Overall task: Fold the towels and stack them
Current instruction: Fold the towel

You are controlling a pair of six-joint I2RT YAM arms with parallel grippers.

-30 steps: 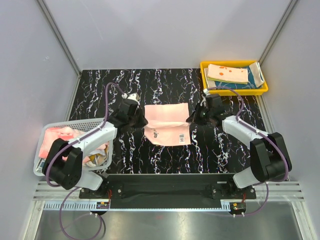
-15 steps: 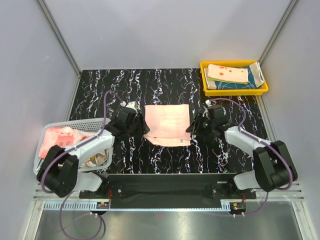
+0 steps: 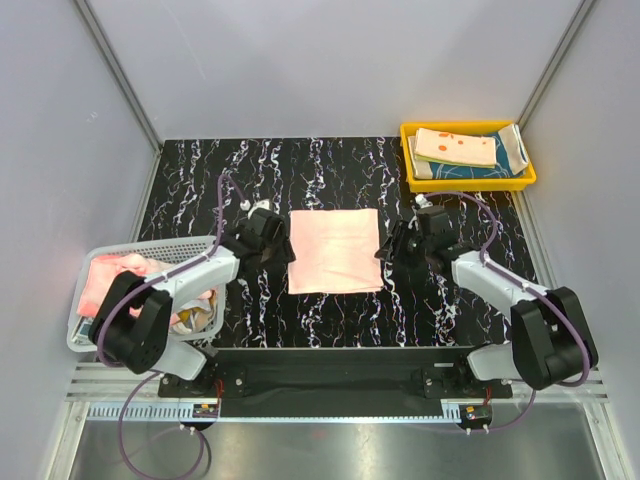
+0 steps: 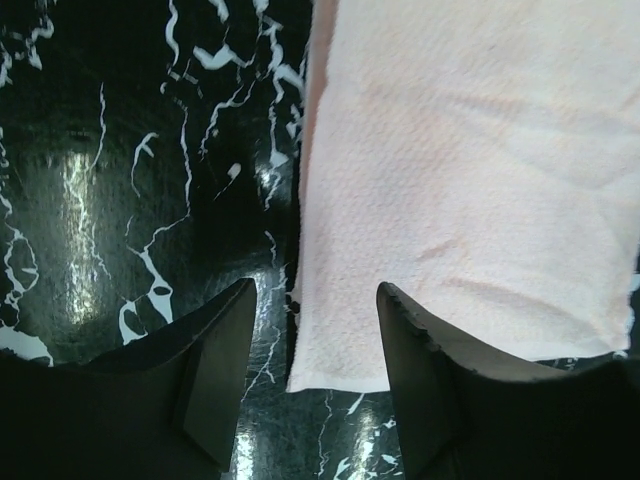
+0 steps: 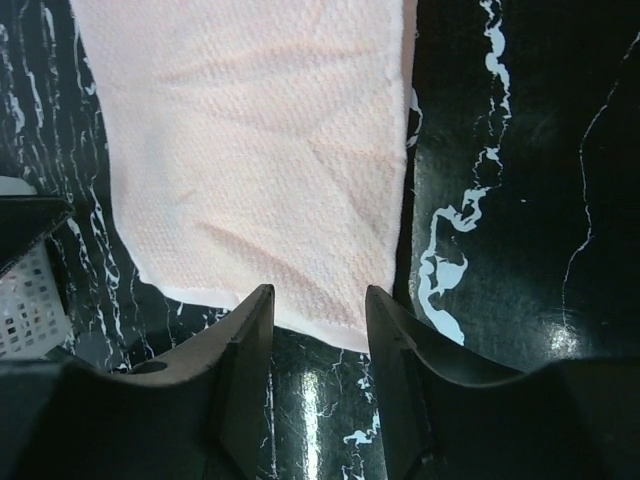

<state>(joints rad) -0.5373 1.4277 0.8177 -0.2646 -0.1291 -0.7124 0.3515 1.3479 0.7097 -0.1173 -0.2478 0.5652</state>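
Basket (image 3: 150, 244) at eight o'clock holds crumpled towels (image 3: 113, 276); yellow tray (image 3: 468, 184) at one o'clock holds an orange-and-cream towel (image 3: 455, 147) folded atop a teal towel (image 3: 472, 170). Pink towel (image 3: 335, 250) lies flat mid-table, left gripper (image 4: 315, 290) at its nine, right gripper (image 5: 318, 292) at three, both with jaws apart.

— How many towels are showing?
— One pale pink square cloth towel (image 3: 335, 250) is lying flat. Seemingly two folded ones, a cream orange-spotted towel (image 3: 455, 147) and a teal towel (image 3: 478, 170), are sitting in one yellow plastic tray (image 3: 470, 184).
— Baskets?
— One white mesh basket (image 3: 140, 246) is holding a crumpled cloth heap (image 3: 115, 275) I'm failing to count.
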